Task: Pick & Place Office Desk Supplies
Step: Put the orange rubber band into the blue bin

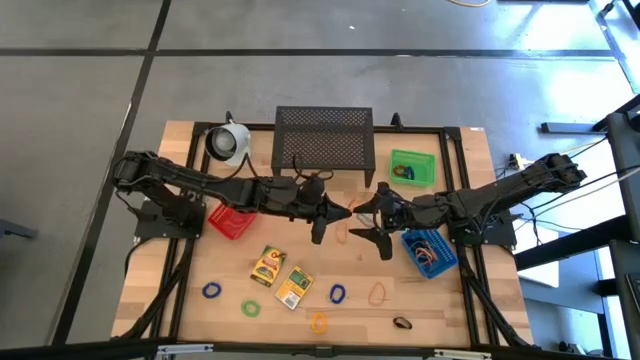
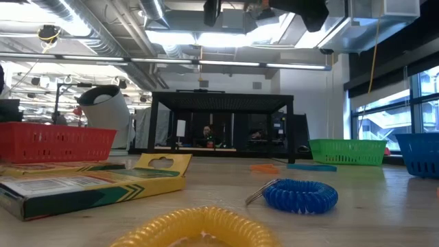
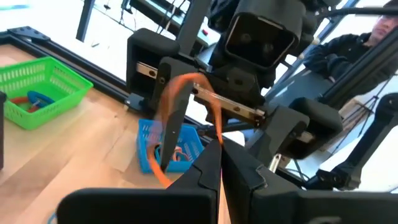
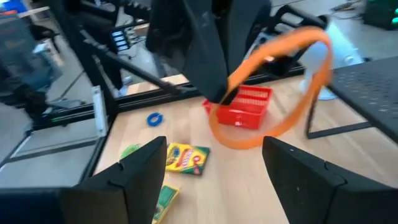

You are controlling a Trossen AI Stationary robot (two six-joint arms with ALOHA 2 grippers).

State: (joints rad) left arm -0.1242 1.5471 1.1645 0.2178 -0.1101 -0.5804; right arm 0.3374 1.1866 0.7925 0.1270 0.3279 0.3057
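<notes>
1. I see the two arms meet over the middle of the bench [image 1: 190,150]. An orange loop [image 4: 273,87] hangs in the air between them.
2. The left gripper [image 1: 335,213] has its jaws closed on the side of the orange loop. The loop sticks out sideways and up from there, long way on a slant.
3. The right gripper [image 4: 214,168] is right in front of it, jaws wide open, one finger on each side of the loop. It does not touch the loop yet. I think it has to close on the low part to take it.
4. The blue bin [image 1: 430,250] sits just by the right arm, so that arm is nearer to it. It has some loops in it.
5. The green bin [image 1: 412,168] holds a blue loop and something orange. I cannot see inside the red bin [image 1: 232,221].
6. Two yellow packets [image 1: 281,276] and more loops lie on the bench near the front.
</notes>
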